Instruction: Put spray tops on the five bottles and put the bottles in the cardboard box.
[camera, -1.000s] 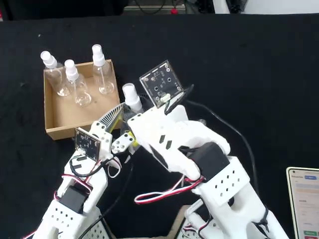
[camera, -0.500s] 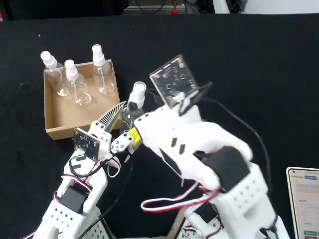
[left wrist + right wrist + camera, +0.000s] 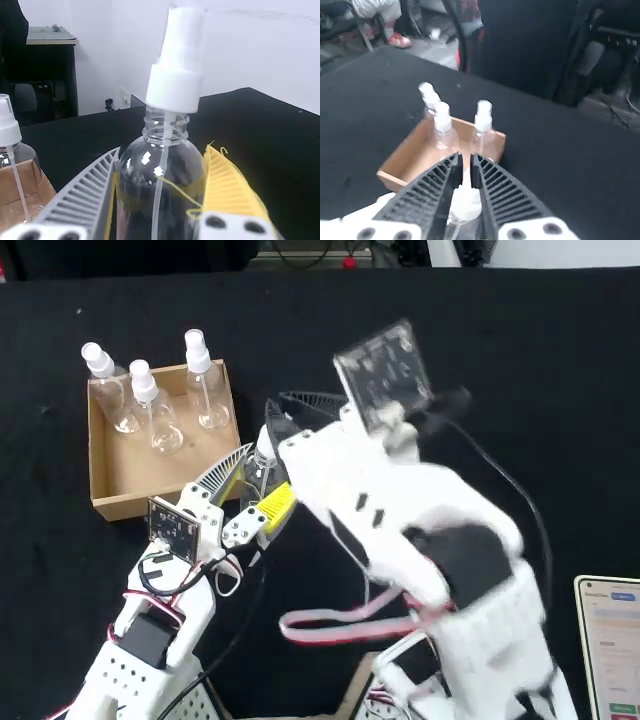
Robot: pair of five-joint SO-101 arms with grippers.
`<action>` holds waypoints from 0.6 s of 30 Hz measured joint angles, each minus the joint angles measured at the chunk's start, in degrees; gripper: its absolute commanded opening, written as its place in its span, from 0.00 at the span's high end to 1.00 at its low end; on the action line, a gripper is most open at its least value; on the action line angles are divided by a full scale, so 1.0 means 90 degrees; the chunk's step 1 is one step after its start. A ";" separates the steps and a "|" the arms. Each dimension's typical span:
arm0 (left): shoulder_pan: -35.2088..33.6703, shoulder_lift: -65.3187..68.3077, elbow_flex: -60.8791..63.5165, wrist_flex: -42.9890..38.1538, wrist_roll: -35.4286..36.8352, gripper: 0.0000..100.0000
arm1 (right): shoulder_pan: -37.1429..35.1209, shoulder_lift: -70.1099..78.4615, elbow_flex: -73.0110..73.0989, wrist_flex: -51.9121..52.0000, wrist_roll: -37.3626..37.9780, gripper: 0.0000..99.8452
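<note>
My left gripper [image 3: 262, 476] is shut on a clear bottle [image 3: 262, 464] just outside the near right corner of the cardboard box [image 3: 112, 480]. In the left wrist view its grey and yellow fingers [image 3: 85, 195] clamp the bottle [image 3: 155, 185], which carries a white spray top [image 3: 175, 65]. My right gripper [image 3: 292, 412] hangs above that top, its black fingers a narrow slit apart and holding nothing. The right wrist view looks past this gripper [image 3: 464, 157] down onto the spray top [image 3: 465, 202]. Three capped bottles [image 3: 150, 400] stand upright in the box.
The box [image 3: 417, 157] with its three bottles [image 3: 442, 132] lies beyond the held bottle in the right wrist view. A screen device [image 3: 608, 640] lies at the table's near right edge. Black tabletop stretches to the right and far side.
The right arm has lifted, taking its gripper up off the spray top. The left gripper and its bottle have stayed put.
</note>
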 measured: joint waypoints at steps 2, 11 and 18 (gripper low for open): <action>0.0000 0.0000 0.0000 0.0000 0.0000 0.84 | 0.0059 0.0254 0.0000 -0.0010 0.0000 0.97; -0.0010 0.0020 0.0000 0.0010 0.0000 0.84 | -0.0274 0.0264 -0.0068 0.0352 0.0000 0.97; -0.0010 0.0010 0.0000 0.0010 0.0000 0.84 | -0.0391 0.0342 -0.0127 0.0664 0.0000 0.97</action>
